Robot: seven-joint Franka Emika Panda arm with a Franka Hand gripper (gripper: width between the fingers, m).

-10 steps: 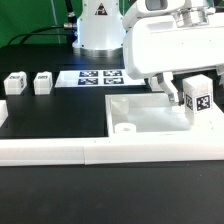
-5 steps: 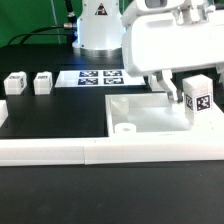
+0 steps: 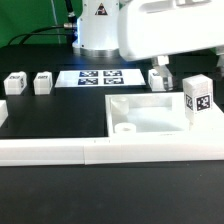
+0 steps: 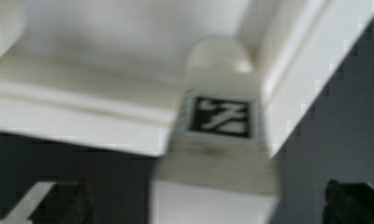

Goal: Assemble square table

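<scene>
The square tabletop (image 3: 150,112) lies flat on the black table (image 3: 40,190), toward the exterior view's right, its front edge against the long low wall (image 3: 60,152). A round hole (image 3: 127,128) shows in its near corner. One tagged leg (image 3: 198,97) stands upright at the corner on the exterior view's right. A second leg (image 3: 160,77) sits just behind the far edge, and two more (image 3: 13,83) (image 3: 41,82) rest close together on the exterior view's left. The marker board (image 3: 97,76) lies behind. In the wrist view the claw (image 4: 198,200) is spread wide, its fingers (image 4: 38,202) either side of the upright leg without touching it. The arm (image 3: 170,30) hangs above.
</scene>
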